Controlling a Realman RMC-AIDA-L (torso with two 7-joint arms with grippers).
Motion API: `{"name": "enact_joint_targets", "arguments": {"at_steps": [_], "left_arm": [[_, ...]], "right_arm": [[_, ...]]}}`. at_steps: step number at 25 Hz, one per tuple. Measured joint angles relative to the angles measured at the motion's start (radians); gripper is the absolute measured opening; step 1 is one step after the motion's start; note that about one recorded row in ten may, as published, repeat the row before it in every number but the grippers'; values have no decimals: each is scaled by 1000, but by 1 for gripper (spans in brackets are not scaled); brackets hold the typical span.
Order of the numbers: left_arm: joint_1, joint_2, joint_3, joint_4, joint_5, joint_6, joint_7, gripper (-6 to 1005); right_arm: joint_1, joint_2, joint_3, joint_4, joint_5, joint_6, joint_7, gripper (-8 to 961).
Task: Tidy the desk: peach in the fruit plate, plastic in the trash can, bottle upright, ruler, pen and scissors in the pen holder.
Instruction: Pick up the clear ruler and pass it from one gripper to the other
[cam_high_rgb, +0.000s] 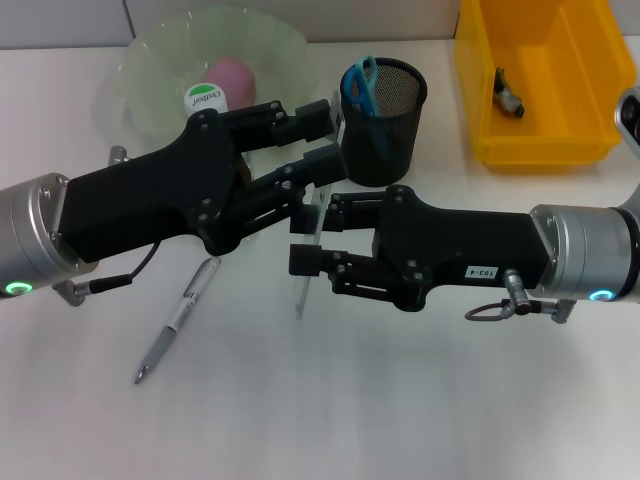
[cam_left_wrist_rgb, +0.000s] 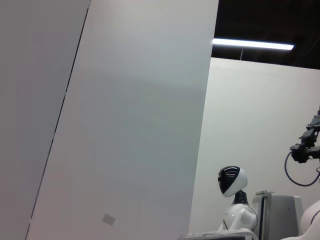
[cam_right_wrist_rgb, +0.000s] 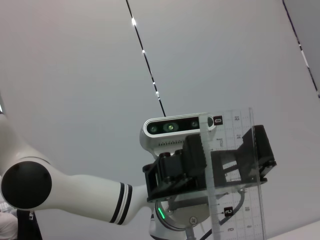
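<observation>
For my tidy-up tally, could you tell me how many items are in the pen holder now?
1: only the scissors show in the pen holder, blue handles up. The left claw covers its near side, so more may be hidden.

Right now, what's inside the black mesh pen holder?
The pen holder holds blue-handled scissors, handles up; the mesh hides their blades. The pen lies on the desk.

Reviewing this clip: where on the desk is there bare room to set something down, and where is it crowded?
Bare desk lies nearest the robot, below the right gripper and right of the pen, also between the pen holder and yellow bin. The middle is crowded: the left gripper and right gripper meet at the clear ruler, close by the fruit plate.
</observation>
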Motion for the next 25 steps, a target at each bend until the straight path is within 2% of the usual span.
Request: {"name": "enact_joint_targets", "arguments": {"at_steps": [5,25], "left_arm": [[1,0,0,0,-1,0,0,418],[0,-1,5,0,1,6,7,421]], "right_arm": [[-1,0,1,1,1,1,-1,404],[-1,0,-2,1,5,3,0,398]]}}
